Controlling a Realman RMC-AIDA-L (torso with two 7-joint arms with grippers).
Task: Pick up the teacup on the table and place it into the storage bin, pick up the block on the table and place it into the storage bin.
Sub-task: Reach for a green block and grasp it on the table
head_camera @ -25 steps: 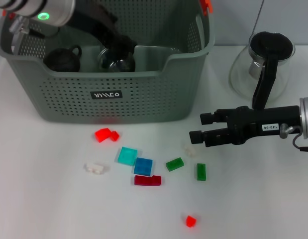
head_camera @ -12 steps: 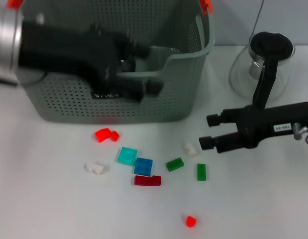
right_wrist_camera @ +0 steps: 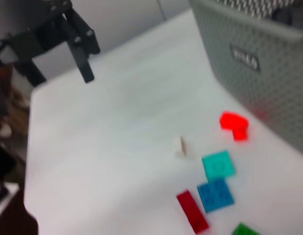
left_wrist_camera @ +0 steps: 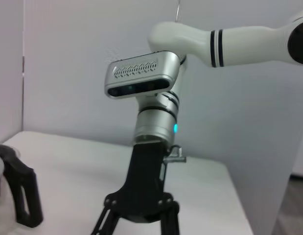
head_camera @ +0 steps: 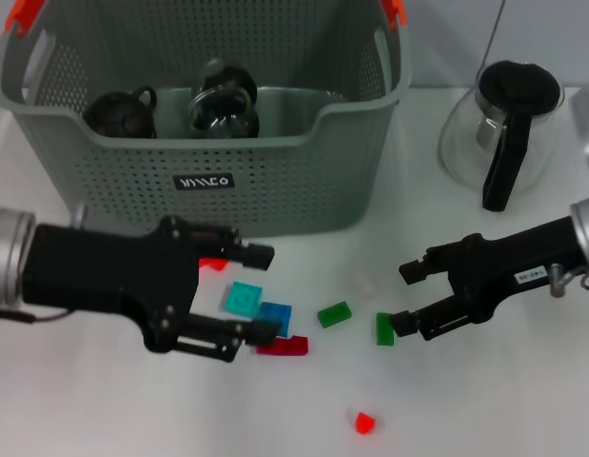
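Observation:
The storage bin (head_camera: 275, 167) stands at the back with a dark teacup (head_camera: 120, 112) and a glass cup (head_camera: 223, 109) inside. Coloured blocks lie in front of it: teal (head_camera: 243, 298), blue (head_camera: 274, 317), dark red (head_camera: 286, 347), two green (head_camera: 334, 314) (head_camera: 383, 328), red (head_camera: 364, 423) and a pale one (head_camera: 365, 284). My left gripper (head_camera: 272, 292) is open and empty, high over the table, its fingers either side of the teal and blue blocks. My right gripper (head_camera: 399, 298) is open and empty, its lower finger beside the right green block.
A glass pitcher (head_camera: 503, 124) with a black lid and handle stands at the back right. A red block (head_camera: 216, 264) shows partly behind the left gripper. The right wrist view shows the bin (right_wrist_camera: 259, 63) and the teal (right_wrist_camera: 218, 165) and blue (right_wrist_camera: 216, 194) blocks.
My left arm has come out of the bin and over the table in front of it, covering the white block at the left. My right gripper has moved down toward the green block.

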